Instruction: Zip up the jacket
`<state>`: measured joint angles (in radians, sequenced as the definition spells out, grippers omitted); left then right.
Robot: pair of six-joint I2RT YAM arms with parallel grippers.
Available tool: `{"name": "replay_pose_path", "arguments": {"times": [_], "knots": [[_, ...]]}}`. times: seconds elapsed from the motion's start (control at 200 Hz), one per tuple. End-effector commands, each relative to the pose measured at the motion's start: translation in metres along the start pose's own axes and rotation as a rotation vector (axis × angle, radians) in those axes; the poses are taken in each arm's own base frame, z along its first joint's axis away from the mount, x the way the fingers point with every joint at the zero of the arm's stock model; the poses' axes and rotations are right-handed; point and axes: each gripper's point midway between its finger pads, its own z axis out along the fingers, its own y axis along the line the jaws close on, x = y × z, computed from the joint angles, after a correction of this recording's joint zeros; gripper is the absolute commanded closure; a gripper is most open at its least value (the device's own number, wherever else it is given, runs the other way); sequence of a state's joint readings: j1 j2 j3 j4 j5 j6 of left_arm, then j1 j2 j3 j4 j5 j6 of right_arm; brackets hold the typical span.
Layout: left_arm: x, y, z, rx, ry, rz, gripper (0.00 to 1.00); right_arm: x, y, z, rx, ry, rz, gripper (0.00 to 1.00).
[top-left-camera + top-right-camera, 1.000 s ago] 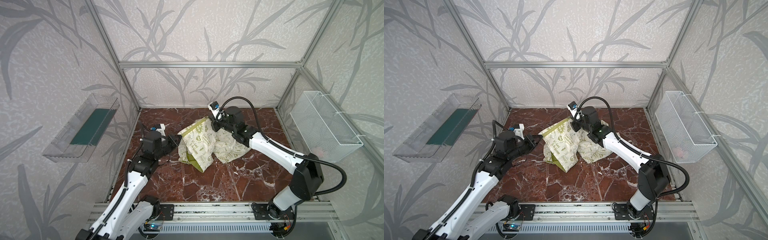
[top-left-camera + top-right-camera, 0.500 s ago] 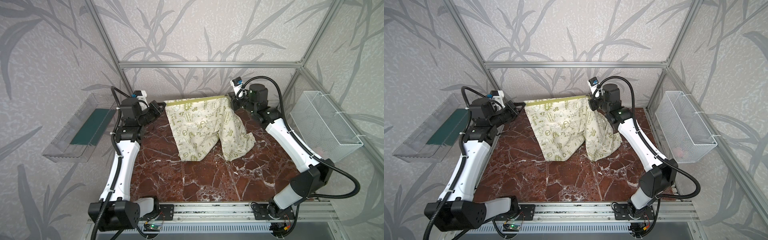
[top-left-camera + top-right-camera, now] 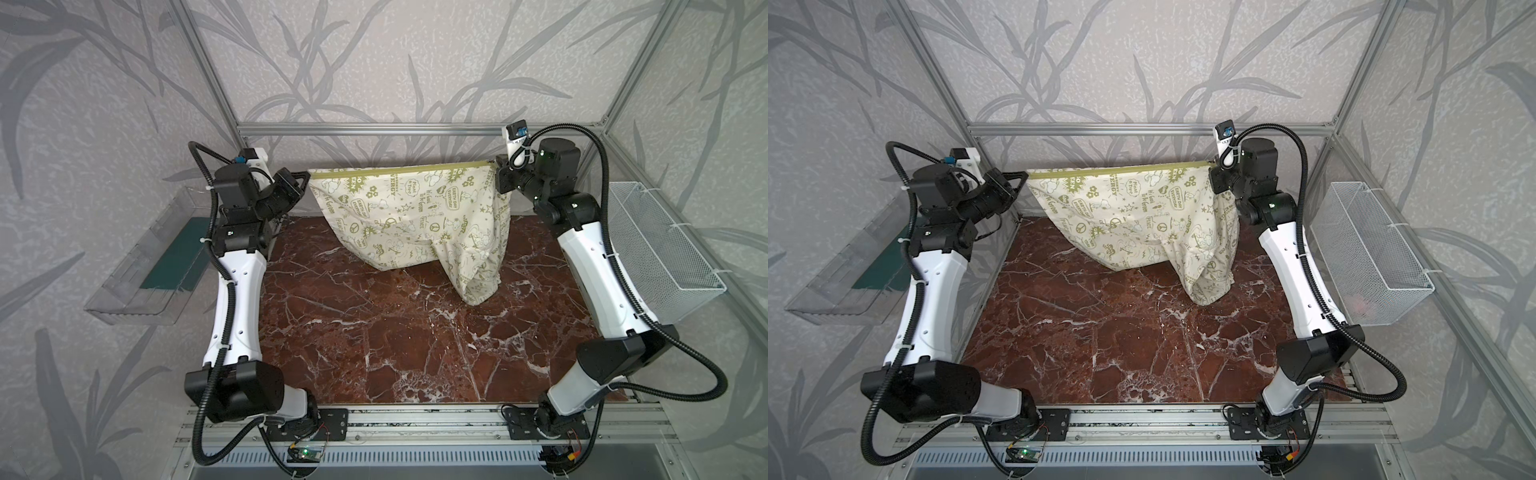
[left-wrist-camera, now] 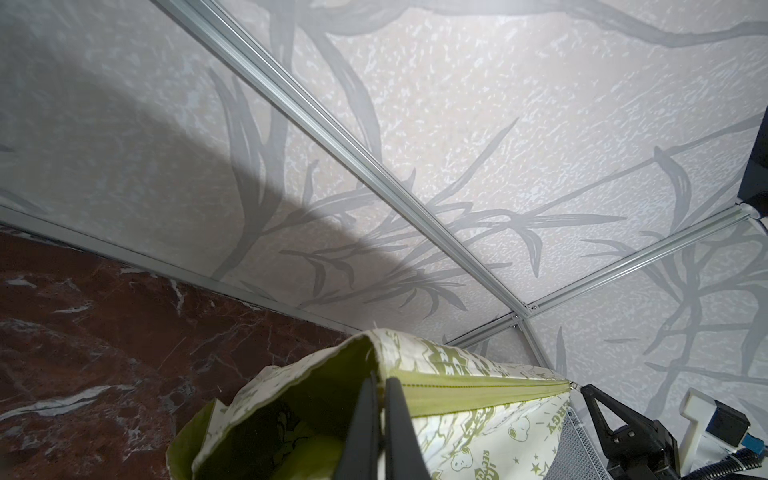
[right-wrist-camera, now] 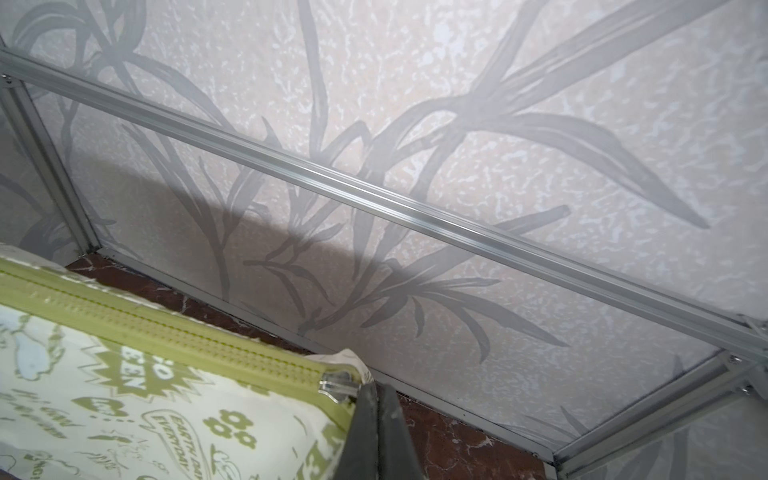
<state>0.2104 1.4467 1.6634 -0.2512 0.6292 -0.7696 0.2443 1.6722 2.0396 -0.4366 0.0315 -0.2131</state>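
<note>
A: Where's the jacket [image 3: 409, 216]?
B: Hanging taut above the marble tabletop [image 3: 374, 332], left gripper [image 3: 305, 179] and right gripper [image 3: 496, 176] clenched on its zipper ends.
A: Handling?
B: Light, limp fabric; hold the zipper pull [image 5: 334, 384].

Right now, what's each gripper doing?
Left gripper: shut on one end of the jacket zipper edge.
Right gripper: shut on the opposite end, at the zipper pull.
</note>
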Motion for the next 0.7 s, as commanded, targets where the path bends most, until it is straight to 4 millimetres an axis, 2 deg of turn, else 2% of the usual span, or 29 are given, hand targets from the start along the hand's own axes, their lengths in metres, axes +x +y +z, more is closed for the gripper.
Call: {"name": "replay_pose_path", "arguments": {"times": [0.0,0.165,0.23,0.315,0.345,0.365,0.39,0.435,0.495,0.565,0.635,0.695], "knots": [[-0.031,0.006,-0.007,-0.032,-0.100,0.024,1.00,-0.019,-0.058,-0.018,0.221,-0.032,-0.005,1.00],[-0.024,0.020,-0.001,-0.028,-0.085,-0.015,1.00,-0.006,-0.076,-0.019,0.280,0.013,0.010,1.00],[-0.015,0.023,0.002,-0.011,-0.063,-0.035,1.00,-0.003,-0.057,-0.019,0.169,0.022,-0.001,1.00],[0.014,0.025,0.011,-0.001,0.020,-0.026,1.00,0.012,-0.027,-0.018,0.013,0.056,0.034,1.00],[0.030,0.016,0.017,0.040,0.063,0.020,0.98,0.024,-0.019,-0.017,-0.016,0.086,0.045,1.00],[0.043,0.008,0.019,0.078,0.088,0.074,0.88,0.033,-0.013,-0.016,-0.036,0.108,0.042,1.00],[0.060,0.000,0.023,0.108,0.113,0.141,0.82,0.045,-0.003,-0.015,-0.066,0.134,0.029,1.00],[0.101,-0.013,0.029,0.144,0.158,0.277,0.75,0.064,0.006,-0.017,-0.081,0.172,0.007,1.00],[0.160,-0.031,0.036,0.251,0.213,0.463,0.56,0.087,0.014,-0.017,-0.090,0.213,-0.009,1.00],[0.227,-0.055,0.042,0.451,0.250,0.634,0.47,0.103,0.017,-0.022,-0.081,0.244,-0.016,1.00],[0.276,-0.069,0.052,0.593,0.220,0.737,0.35,0.109,0.017,-0.029,-0.075,0.259,-0.019,1.00],[0.312,-0.083,0.061,0.743,0.221,0.818,0.32,0.112,0.017,-0.035,-0.077,0.262,-0.028,1.00]]}}
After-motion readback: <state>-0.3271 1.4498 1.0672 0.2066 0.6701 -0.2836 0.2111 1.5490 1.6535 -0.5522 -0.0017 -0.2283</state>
